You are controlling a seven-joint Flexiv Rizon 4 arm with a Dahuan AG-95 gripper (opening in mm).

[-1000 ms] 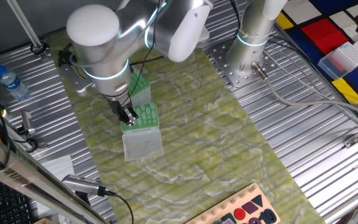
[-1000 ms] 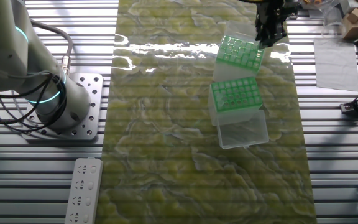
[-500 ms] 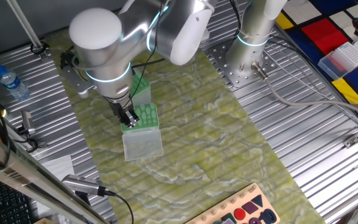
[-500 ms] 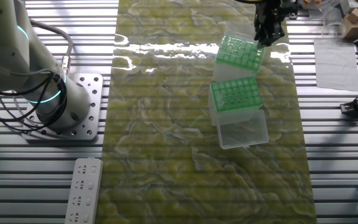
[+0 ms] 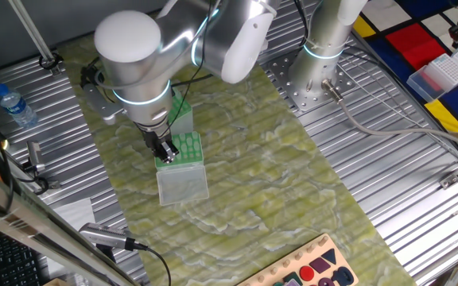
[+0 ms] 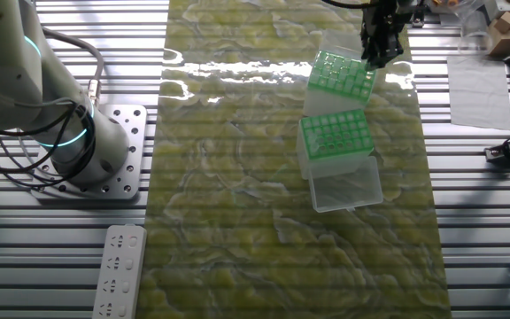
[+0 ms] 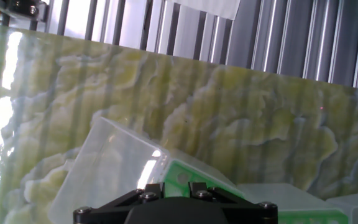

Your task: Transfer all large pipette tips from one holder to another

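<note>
Gripper (image 6: 381, 55) seen above far corner of tilted green rack (image 6: 342, 72); fingers close together, gap not resolvable, grasp cannot be told. In hand view gripper's black body and both fingertips visible at bottom edge. Tips (image 6: 333, 136) seated in grid in second rack (image 6: 336, 147), just beside tilted one, on yellow-green mat (image 6: 237, 177). Clear lid (image 6: 347, 189) lies open at second rack's near side. Contact between gripper and tilted rack not discernible.
</note>
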